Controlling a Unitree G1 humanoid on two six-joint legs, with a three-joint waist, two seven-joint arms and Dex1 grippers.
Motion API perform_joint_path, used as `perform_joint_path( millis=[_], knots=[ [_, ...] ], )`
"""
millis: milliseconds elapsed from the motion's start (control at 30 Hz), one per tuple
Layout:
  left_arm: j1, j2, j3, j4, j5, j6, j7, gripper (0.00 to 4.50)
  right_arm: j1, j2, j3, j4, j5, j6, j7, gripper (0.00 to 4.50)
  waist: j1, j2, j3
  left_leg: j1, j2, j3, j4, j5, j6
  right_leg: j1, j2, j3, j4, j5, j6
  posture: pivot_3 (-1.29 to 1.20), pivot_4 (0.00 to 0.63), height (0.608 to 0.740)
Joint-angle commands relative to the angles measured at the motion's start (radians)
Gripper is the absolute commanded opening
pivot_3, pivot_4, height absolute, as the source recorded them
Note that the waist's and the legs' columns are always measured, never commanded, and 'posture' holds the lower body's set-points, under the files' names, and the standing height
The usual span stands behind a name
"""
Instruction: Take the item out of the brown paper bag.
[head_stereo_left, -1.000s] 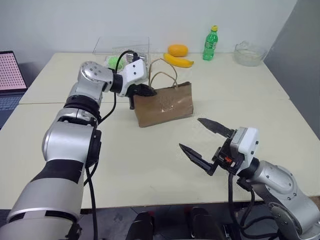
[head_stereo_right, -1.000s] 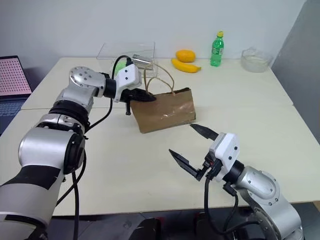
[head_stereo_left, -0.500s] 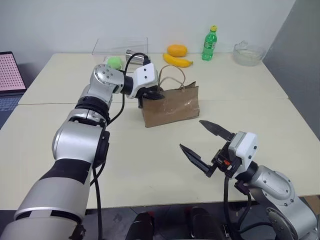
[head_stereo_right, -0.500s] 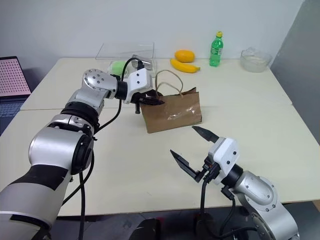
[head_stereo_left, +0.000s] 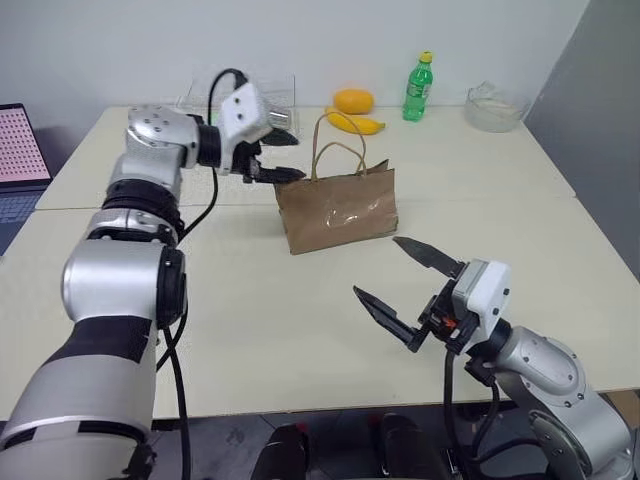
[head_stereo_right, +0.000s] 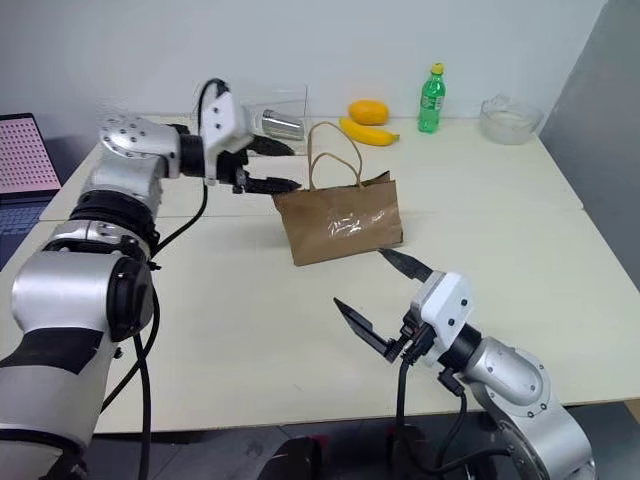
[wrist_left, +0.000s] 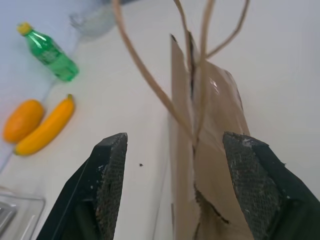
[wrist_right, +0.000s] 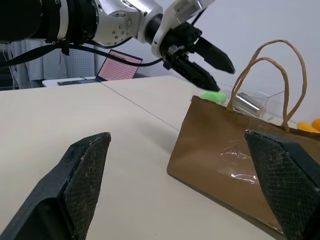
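Brown paper bag (head_stereo_left: 338, 208) stands upright mid-table (head_stereo_left: 300, 300), both loop handles (head_stereo_left: 335, 152) sticking up, mouth nearly pinched shut. Item isn't visible; whether it sits inside the bag can't be told from these views.

Left gripper (head_stereo_left: 284, 156) is just beside the bag's upper left corner, at handle height, fingers spread apart, nothing between them. Lower fingertip (head_stereo_left: 290, 175) sits close to the bag's top edge; contact can't be confirmed, looks slightly off it. In the left wrist view the two fingers (wrist_left: 111, 175) straddle the bag's top edge and handles with clear air on both sides, not pinching paper or handle.

Right gripper (head_stereo_left: 405, 290) is on the near side of the bag, well apart from it, well above the table, jaws wide open and empty, pointing roughly toward the bag.

Behind the bag: clear plastic box (head_stereo_left: 262, 95) to the back left with a metal can (head_stereo_right: 282, 125) lying in it, banana (head_stereo_left: 356, 122) and an orange fruit (head_stereo_left: 354, 100) straight back, green soda bottle (head_stereo_left: 420, 88) further right, glass bowl (head_stereo_left: 496, 105) at the far right corner. Laptop (head_stereo_left: 20, 140) sits off the table's left edge, well away from the bag.
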Motion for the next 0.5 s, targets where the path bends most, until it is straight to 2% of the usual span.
perform_joint_path(
  millis=[33, 100, 200, 233, 300, 367, 500],
  knots=[
    [0.039, 0.051, 0.087, -0.092, -0.101, 0.104, 0.017, 3.17, -0.019, -0.004, -0.032, -0.006, 0.023, 0.008, 0.006, 4.50, 0.000, 0.000, 0.000, 0.000, 0.000, 0.000, 0.000, 0.000, 0.000, 0.000, 0.000, 0.000, 0.000, 0.000, 0.000, 0.00, 0.150, 0.740],
    [0.101, 0.071, 0.125, -0.181, -0.161, 0.206, -0.010, 3.17, -0.020, -0.005, -0.050, -0.001, 0.036, 0.021, 0.002, 4.50, -0.002, 0.000, 0.000, 0.000, 0.000, 0.000, 0.001, 0.000, 0.000, 0.000, 0.000, 0.000, 0.000, 0.000, 0.000, 0.00, 0.150, 0.740],
    [0.291, 0.090, 0.126, -0.474, -0.250, 0.420, -0.076, 3.17, -0.026, -0.003, -0.072, 0.009, 0.048, 0.030, 0.000, 4.50, -0.006, 0.001, 0.000, 0.001, 0.001, 0.000, 0.000, 0.000, 0.000, 0.000, 0.000, 0.001, 0.001, 0.000, 0.000, 0.00, 0.150, 0.740],
    [0.368, 0.098, 0.115, -0.588, -0.272, 0.480, -0.088, 2.99, -0.028, -0.005, -0.076, 0.010, 0.052, 0.034, 0.001, 4.50, -0.006, 0.001, 0.000, 0.001, 0.001, 0.000, 0.000, 0.000, 0.000, 0.001, 0.000, 0.001, 0.001, 0.000, 0.000, 0.00, 0.150, 0.740],
    [0.514, 0.118, 0.087, -0.794, -0.310, 0.584, -0.108, 2.56, -0.032, -0.010, -0.084, 0.010, 0.062, 0.043, 0.004, 4.50, -0.005, 0.001, 0.000, 0.001, 0.001, 0.000, 0.001, 0.000, 0.000, 0.001, 0.000, 0.001, 0.001, 0.000, 0.000, 0.00, 0.150, 0.740],
    [0.645, 0.138, 0.047, -0.956, -0.315, 0.621, -0.118, 1.93, -0.038, -0.019, -0.092, 0.009, 0.076, 0.062, 0.009, 4.50, -0.003, 0.001, 0.000, 0.001, 0.001, 0.000, 0.001, 0.000, 0.000, 0.001, 0.000, 0.001, 0.001, 0.000, -0.001, 0.00, 0.150, 0.740],
    [0.784, 0.099, -0.016, -1.062, -0.284, 0.595, -0.039, 0.63, -0.053, -0.039, -0.110, 0.003, 0.116, 0.118, 0.005, 4.50, 0.006, 0.001, 0.000, 0.002, 0.001, 0.000, 0.001, 0.000, 0.000, 0.002, 0.000, 0.001, 0.001, 0.000, -0.001, 0.00, 0.150, 0.740]
  ],
)
